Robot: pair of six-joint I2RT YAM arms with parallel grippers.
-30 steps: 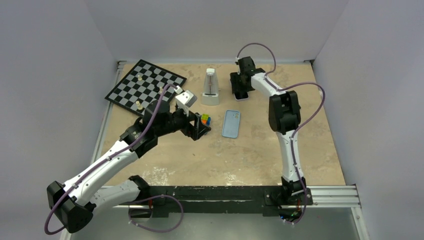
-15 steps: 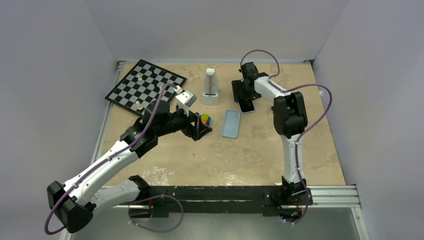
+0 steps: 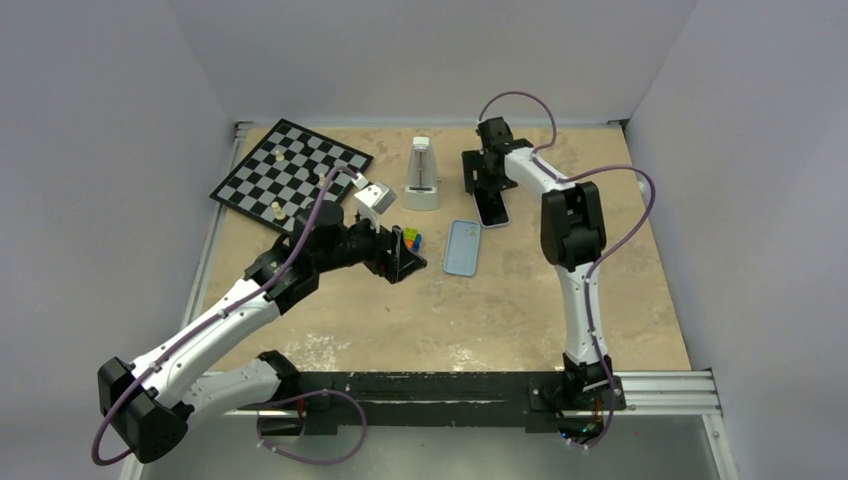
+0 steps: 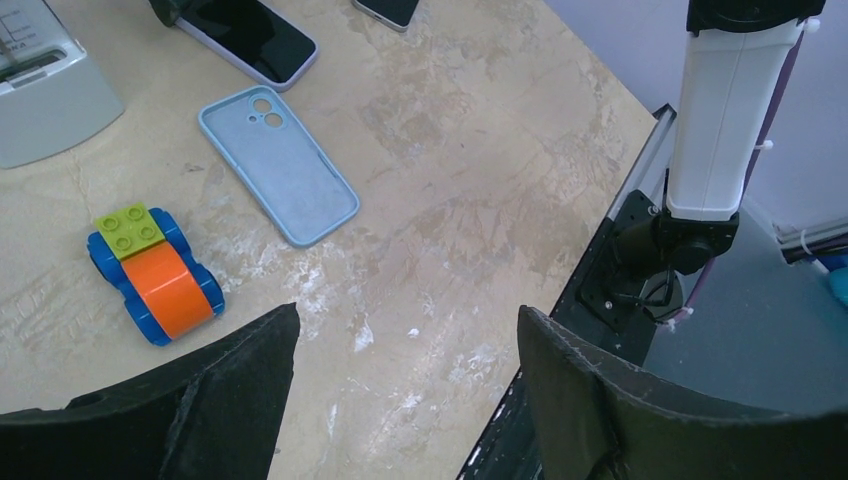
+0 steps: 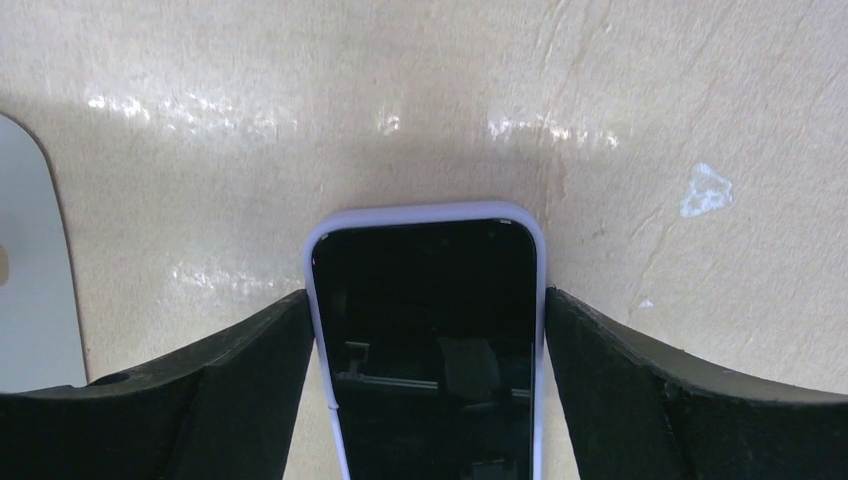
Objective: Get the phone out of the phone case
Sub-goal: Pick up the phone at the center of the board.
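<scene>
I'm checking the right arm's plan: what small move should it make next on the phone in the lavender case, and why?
Probably close the right gripper onto the cased phone: its fingers flank both long edges, the phone lies flat, screen up, still in its case, and a firm grip isn't evident.

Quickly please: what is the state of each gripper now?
Left gripper: open, empty.
Right gripper: astride the phone; grip cannot be told.

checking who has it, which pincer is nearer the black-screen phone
Right. The right pincer straddles the phone, a finger beside each long edge. The left pincer hovers apart from it, near the toy car.
</scene>
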